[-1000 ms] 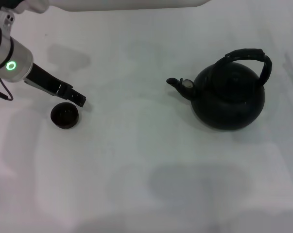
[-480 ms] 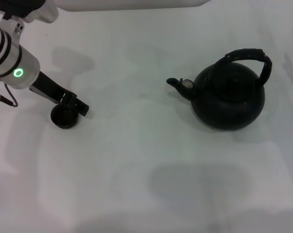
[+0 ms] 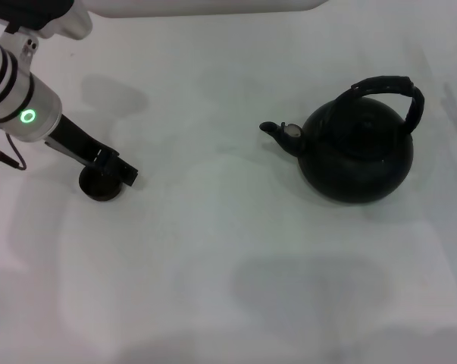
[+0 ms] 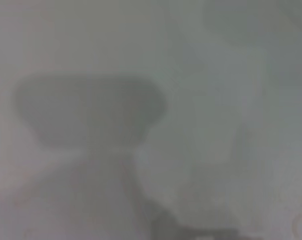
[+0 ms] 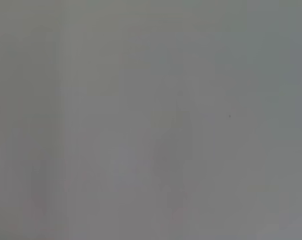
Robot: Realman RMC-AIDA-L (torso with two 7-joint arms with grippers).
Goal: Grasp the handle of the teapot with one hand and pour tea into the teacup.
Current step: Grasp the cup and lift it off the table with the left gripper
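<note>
The black teapot (image 3: 357,163) stands upright on the white table at the right of the head view. Its ribbed arched handle (image 3: 387,85) spans its top and its spout (image 3: 272,130) points left. The small black teacup (image 3: 97,188) sits at the far left. My left gripper (image 3: 120,172) reaches down from the upper left and lies over the teacup's far rim, covering part of it. The right gripper is out of view. Nothing touches the teapot.
The white table (image 3: 213,250) stretches between cup and teapot, with soft shadows near its front. The left wrist view shows only a blurred dark shadow (image 4: 88,110) on a pale surface. The right wrist view shows plain grey.
My left gripper has come down and slightly right, from just behind the teacup onto its rim. The teacup and the teapot have not moved.
</note>
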